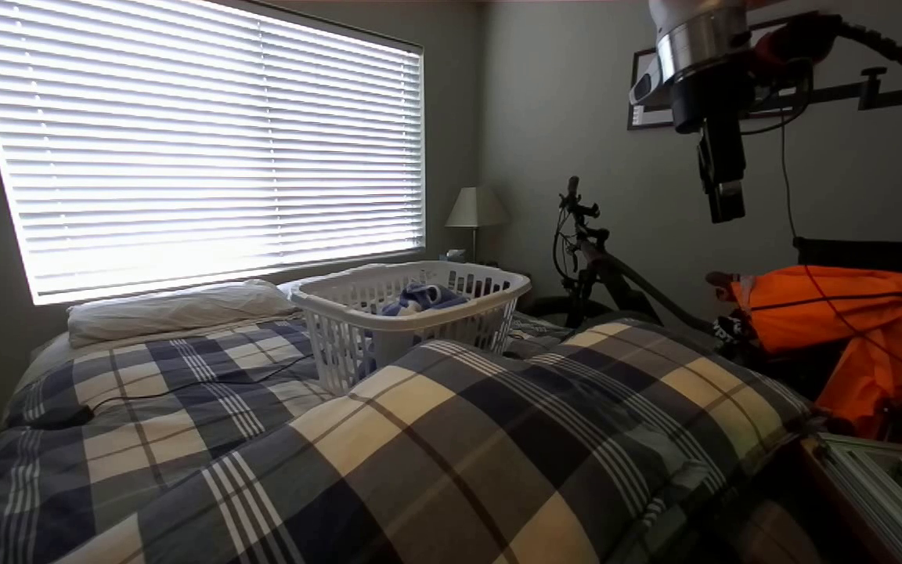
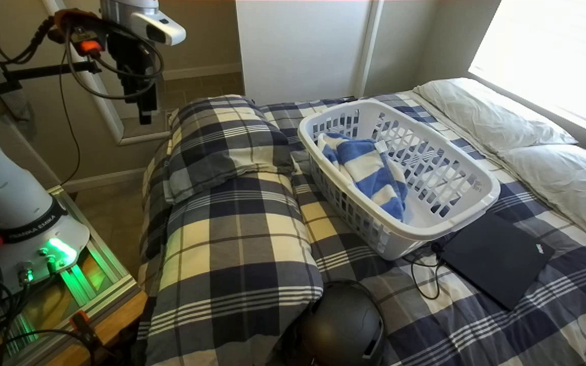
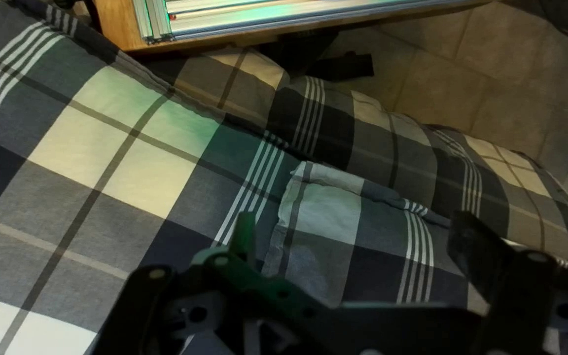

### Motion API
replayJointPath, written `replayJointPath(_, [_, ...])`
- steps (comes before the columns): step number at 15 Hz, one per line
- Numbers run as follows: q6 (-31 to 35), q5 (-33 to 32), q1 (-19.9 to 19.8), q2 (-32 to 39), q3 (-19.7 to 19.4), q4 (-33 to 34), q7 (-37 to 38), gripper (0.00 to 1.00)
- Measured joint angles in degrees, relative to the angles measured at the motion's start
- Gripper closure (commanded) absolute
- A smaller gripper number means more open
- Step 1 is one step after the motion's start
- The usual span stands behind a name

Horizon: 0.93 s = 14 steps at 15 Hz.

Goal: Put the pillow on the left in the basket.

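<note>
1. The left plaid pillow lies on the surface, just beside the white laundry basket, one end lapping over its plaid twin; whether it touches the basket I can't tell.

2. Higher up, well apart from it, hangs the Robotiq gripper, its jaws released, standing wide apart and holding nothing.

3. The step in hand, I'd judge, is lining up the grasp. In the wrist view the jaws seem to straddle the line between the two pillows, so shift towards the robot's left until both sides sit over the left one.

4. Then come straight down, gather a deep fold, grip firmly and lift well above the basket's rim before crossing. A blue-and-white striped towel takes up room inside, so feed one end in first.

5. The pillow's long axis looks to run along the robot's edge of the surface, in line with the twin. One end faces the twin, the other the white panel beyond; foreshortening makes me cautious.
</note>
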Motion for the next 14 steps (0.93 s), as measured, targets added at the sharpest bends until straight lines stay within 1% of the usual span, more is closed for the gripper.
replayJointPath(2, [3.54,0.03,0.04,0.25,-0.11,-0.09,-1.01,0.0])
replayJointPath(6, [14.78,0.21,0.06,1.44,-0.69,-1.57,-4.28,0.0])
replayJointPath(9, [22.48,1.84,0.65,3.38,-2.01,-4.01,-7.64,0.0])
replayJointPath(12, [29.68,6.2,1.86,6.61,-3.28,-6.2,-10.16,0.0])
replayJointPath(14, [33.45,10.78,3.16,9.29,-4.06,-6.92,-11.58,0.0])
